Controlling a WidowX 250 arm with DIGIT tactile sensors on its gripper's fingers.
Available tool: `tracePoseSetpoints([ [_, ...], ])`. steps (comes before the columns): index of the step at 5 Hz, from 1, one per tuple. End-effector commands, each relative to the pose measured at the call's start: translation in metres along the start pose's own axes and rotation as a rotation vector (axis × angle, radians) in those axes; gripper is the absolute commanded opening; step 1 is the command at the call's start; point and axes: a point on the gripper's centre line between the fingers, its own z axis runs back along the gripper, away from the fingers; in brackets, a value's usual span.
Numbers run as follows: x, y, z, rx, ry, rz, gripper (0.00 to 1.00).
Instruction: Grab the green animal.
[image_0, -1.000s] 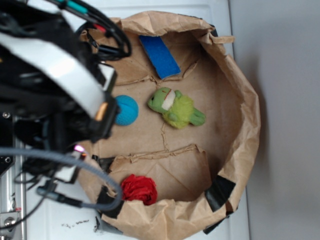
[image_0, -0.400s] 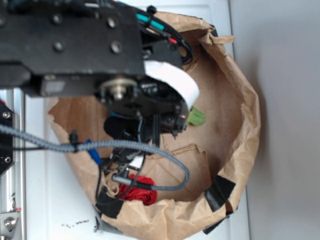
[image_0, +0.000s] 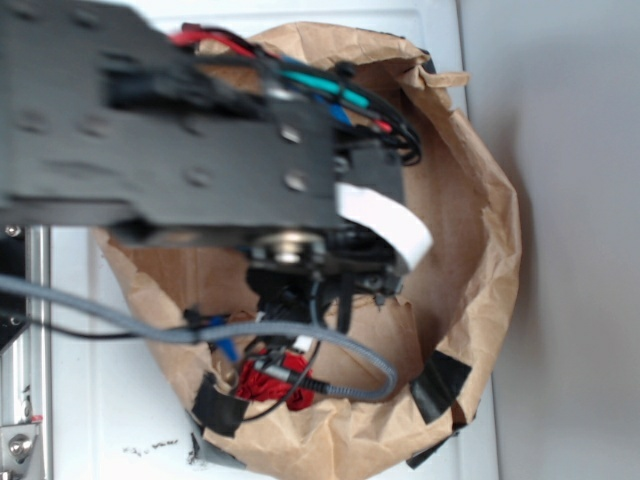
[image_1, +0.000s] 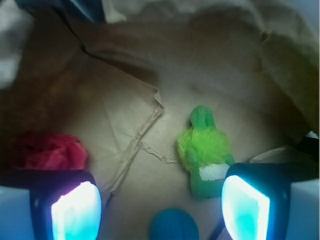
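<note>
In the wrist view the gripper (image_1: 160, 207) stands open, its two glowing pale pads at the lower left and lower right of the frame with the ball and the animal's lower end between them. The small fuzzy lime-green plush animal (image_1: 205, 157) lies right of centre on the crumpled brown paper bag floor (image_1: 125, 100), its lower end just beside the right pad (image_1: 245, 210), inside the gap but off-centre. A teal-blue felt ball (image_1: 172, 225) sits at the bottom middle; a red ruffled cloth lump (image_1: 47, 150) lies at left. In the exterior view the black arm (image_0: 200, 150) hides the animal.
</note>
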Motion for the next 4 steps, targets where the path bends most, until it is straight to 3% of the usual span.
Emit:
tracePoseSetpoints([
  [1, 0.029, 0.004, -0.013, 0.053, -0.051, -0.048, 1.00],
  [3, 0.035, 0.020, -0.047, 0.115, -0.006, -0.017, 1.00],
  [4, 0.028, 0.017, -0.063, 0.192, -0.028, -0.066, 1.00],
])
